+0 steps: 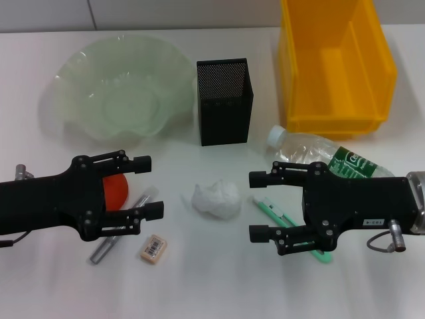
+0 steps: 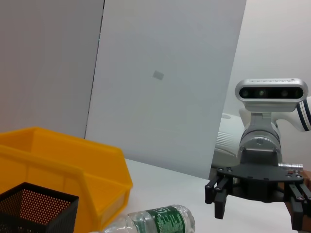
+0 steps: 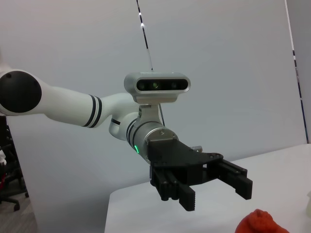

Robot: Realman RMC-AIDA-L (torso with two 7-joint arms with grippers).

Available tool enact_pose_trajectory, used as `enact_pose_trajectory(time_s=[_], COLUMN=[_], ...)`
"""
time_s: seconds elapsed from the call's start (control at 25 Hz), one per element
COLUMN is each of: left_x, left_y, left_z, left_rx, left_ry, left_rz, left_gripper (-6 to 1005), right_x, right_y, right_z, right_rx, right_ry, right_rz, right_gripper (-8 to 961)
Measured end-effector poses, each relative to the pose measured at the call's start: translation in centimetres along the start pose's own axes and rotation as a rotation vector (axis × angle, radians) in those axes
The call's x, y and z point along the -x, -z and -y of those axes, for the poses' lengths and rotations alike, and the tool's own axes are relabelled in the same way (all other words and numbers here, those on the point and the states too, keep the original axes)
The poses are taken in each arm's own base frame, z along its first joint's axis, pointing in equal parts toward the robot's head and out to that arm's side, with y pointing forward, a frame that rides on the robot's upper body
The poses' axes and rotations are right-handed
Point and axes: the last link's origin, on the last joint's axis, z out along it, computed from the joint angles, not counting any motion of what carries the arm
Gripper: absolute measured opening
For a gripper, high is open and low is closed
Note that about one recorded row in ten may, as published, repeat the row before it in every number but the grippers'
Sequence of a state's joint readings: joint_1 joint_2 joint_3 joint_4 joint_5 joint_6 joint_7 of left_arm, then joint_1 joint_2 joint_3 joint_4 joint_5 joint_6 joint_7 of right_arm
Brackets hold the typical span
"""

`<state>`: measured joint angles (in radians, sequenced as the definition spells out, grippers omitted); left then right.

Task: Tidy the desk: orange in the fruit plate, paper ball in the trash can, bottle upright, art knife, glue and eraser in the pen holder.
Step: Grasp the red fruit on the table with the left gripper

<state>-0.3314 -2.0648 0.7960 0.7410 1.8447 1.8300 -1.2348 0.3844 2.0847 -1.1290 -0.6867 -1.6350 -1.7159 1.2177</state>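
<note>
Nearest the robot, an eraser (image 1: 153, 248) lies on the white desk (image 1: 212, 292) at about 7 o'clock from the crumpled paper ball (image 1: 216, 199), with a silver glue stick (image 1: 123, 228) just beside it at 9 o'clock, partly under the left gripper (image 1: 153, 187). That gripper hovers low with its fingers spread wide and holding nothing; the orange (image 1: 115, 191) sits between them, partly hidden by the black palm. Opposite, the right gripper (image 1: 258, 207) faces it across the paper ball, its jaws likewise wide apart and empty, over a green art knife (image 1: 289, 226) that lies flat on the desk. At roughly 1 o'clock from that claw, a clear water bottle (image 1: 323, 155) with a green label rests on its side, its white cap toward the pen holder (image 1: 224, 101). Farther back, the black mesh pen holder stands upright between the pale green fruit plate (image 1: 118, 86) at 9 o'clock and the yellow bin (image 1: 334, 64) at 3 o'clock.
</note>
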Motion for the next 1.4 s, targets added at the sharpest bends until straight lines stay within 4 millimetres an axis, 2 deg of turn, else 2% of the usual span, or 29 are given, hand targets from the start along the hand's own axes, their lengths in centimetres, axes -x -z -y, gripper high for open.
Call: enact_pose_trajectory(time_s=[0.48,0.72,0.92,1.16,1.4], left_x=[0.0,0.2,1.9,3.7,6.0], left_y=[0.0,0.5,1.3,1.4,2.4], left_z=[0.1,0.3,1.2,1.3,0.7], left_rx=[-0.012,-0.071,-0.229,-0.314,-0.476], left_ry=[-0.001,-0.021,-0.061,-0.09,-0.014], left_rz=[-0.006,-0.063,-0.106,-0.089,-0.157], left_gripper=[789,787,786,784,783], right_x=[0.0,-1.0,-1.6,-2.0,-2.2], right_y=[0.1,0.0,0.1,0.1,0.1], right_z=[0.1,-0.4,-0.6,-0.8,-1.0], right_rx=[-0.006,-0.019,-0.031,-0.043,-0.05], right_ry=[-0.002,-0.013,-0.036,-0.061,-0.073], right_rz=[0.006,0.039,0.056,0.073,0.088], right_gripper=[820,820,820,820,820])
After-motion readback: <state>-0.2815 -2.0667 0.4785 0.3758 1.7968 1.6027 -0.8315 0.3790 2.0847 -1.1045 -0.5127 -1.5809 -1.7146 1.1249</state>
